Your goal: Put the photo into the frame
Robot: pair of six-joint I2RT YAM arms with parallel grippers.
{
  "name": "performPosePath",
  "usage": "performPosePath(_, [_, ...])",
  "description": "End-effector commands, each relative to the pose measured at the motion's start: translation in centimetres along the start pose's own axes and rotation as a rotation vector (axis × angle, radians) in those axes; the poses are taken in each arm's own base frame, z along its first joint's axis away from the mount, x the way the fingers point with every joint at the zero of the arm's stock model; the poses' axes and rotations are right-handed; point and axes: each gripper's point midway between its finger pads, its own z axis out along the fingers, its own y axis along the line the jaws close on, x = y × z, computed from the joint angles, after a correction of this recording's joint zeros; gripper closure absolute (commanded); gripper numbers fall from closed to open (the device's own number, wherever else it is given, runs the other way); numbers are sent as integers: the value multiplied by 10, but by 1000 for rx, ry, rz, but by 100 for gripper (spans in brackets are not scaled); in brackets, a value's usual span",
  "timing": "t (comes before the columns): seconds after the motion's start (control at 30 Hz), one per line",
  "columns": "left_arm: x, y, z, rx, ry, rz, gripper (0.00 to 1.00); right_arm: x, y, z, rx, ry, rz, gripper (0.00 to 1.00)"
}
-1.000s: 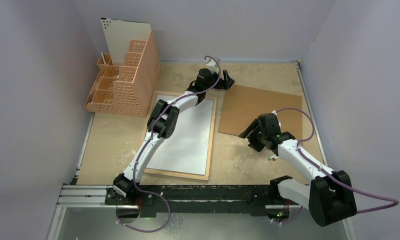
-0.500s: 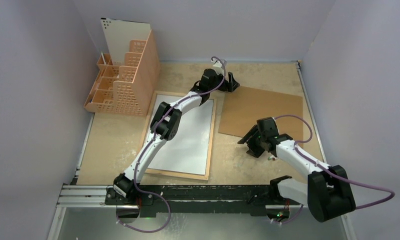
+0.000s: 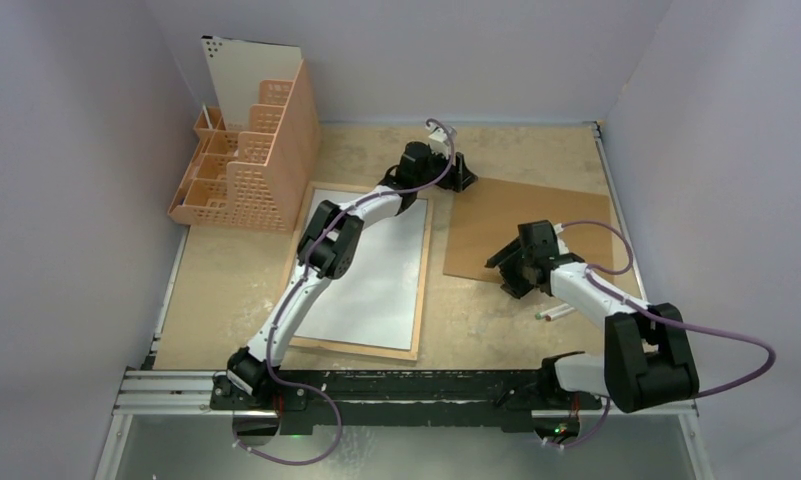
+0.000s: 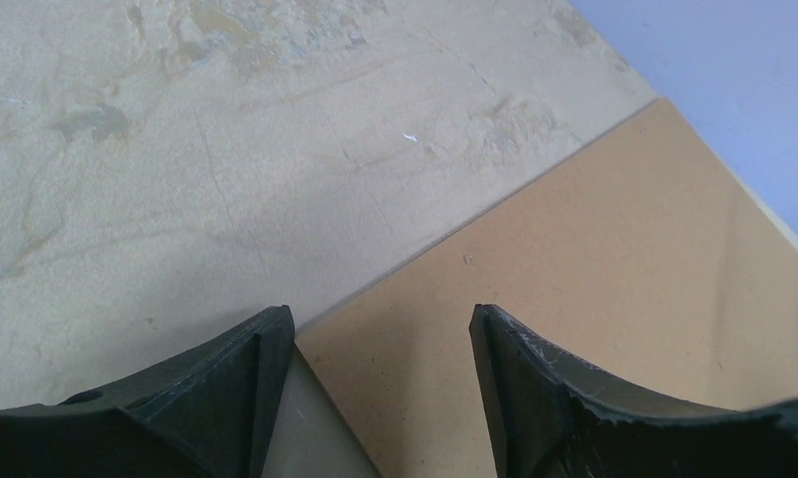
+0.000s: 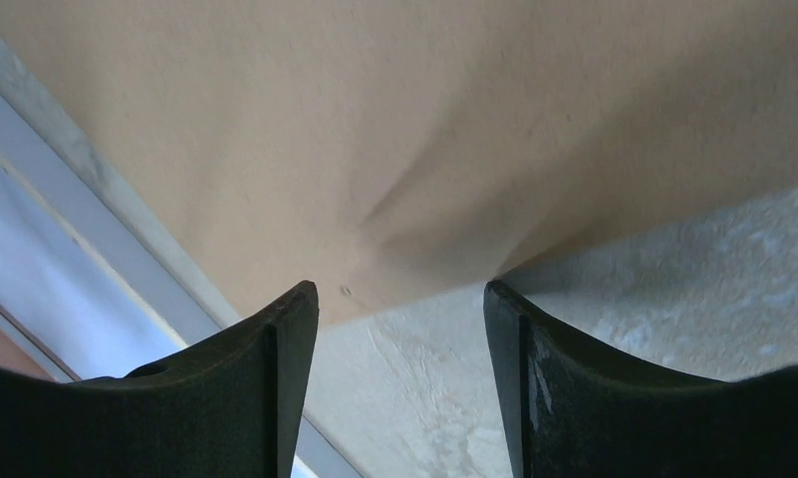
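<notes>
White side up, the photo (image 3: 371,285) is shown laid within the frame (image 3: 425,275) on the table (image 3: 236,290).
Both are seen flat, left of centre, long axes run near to far, far ends tipped slightly right. The left tool (image 4: 380,329) is held open, nothing gripped, astride the far-left corner of the backing sheet (image 3: 546,215); the right tool (image 5: 399,299), likewise open, is at its near-left corner.

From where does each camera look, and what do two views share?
Top external: above, behind the bases, looking down on table, frame, brown board; left arm, right arm show.
Left wrist: on the left arm, facing the board's corner; own jaws open.
Right wrist: on the right arm, facing the board's edge; own jaws open.
All three show the board.
</notes>
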Motion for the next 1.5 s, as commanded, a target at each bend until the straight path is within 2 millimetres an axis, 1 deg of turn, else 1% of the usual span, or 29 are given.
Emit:
performPosePath(0.0, [48,-3,-19,9,201,15,32,-22,-35,13,147,-81,6,34])
performPosePath(0.03, [47,-4,-23,13,219,34,33,-25,-34,14,145,-84,7,35])
performPosePath(0.1, [53,-5,-30,20,264,69,34,-30,-32,17,135,-94,2,35])
performPosePath(0.13, [52,-8,-33,30,273,77,35,-32,-31,18,129,-96,-2,35])
performPosePath(0.3, [61,-25,-54,94,337,90,39,-35,-19,23,77,-87,-59,36])
performPosePath(0.47, [79,-36,-76,121,415,63,45,-40,-23,24,87,-114,-61,36])
performPosePath(0.53, [82,-38,-83,112,429,63,47,-45,-25,24,95,-135,-56,36])
performPosePath(0.6, [81,-36,-87,76,435,70,47,-52,-27,26,107,-163,-50,35])
performPosePath(0.63, [78,-32,-88,50,430,81,47,-57,-28,27,116,-176,-43,35])
performPosePath(0.67, [79,-27,-92,7,451,82,47,-62,-29,27,126,-190,-37,35])
performPosePath(0.73, [73,-17,-95,-58,459,109,43,-71,-29,27,145,-221,-27,35])
performPosePath(0.77, [70,-11,-96,-98,461,125,40,-75,-29,27,149,-233,-19,35])
performPosePath(0.87, [56,4,-95,-188,437,167,28,-82,-29,27,152,-261,3,34])
performPosePath(0.93, [42,12,-91,-246,390,188,21,-84,-28,28,146,-268,17,34])
performPosePath(1.03, [28,15,-80,-251,318,200,11,-86,-27,31,129,-265,34,33])
performPosePath(1.07, [28,15,-76,-246,312,194,10,-87,-28,34,126,-262,41,33])
performPosePath(1.13, [18,15,-63,-233,260,197,9,-90,-28,38,127,-252,49,33])
performPosePath(1.2, [13,19,-55,-243,227,191,9,-95,-29,42,135,-249,54,33])
performPosePath(1.23, [12,24,-52,-268,207,188,8,-97,-29,43,137,-249,55,33])
performPosePath(1.33, [5,37,-47,-335,141,162,7,-102,-28,47,141,-256,38,33])
performPosePath(1.47, [7,42,-45,-350,123,160,7,-114,-33,47,161,-273,25,32])
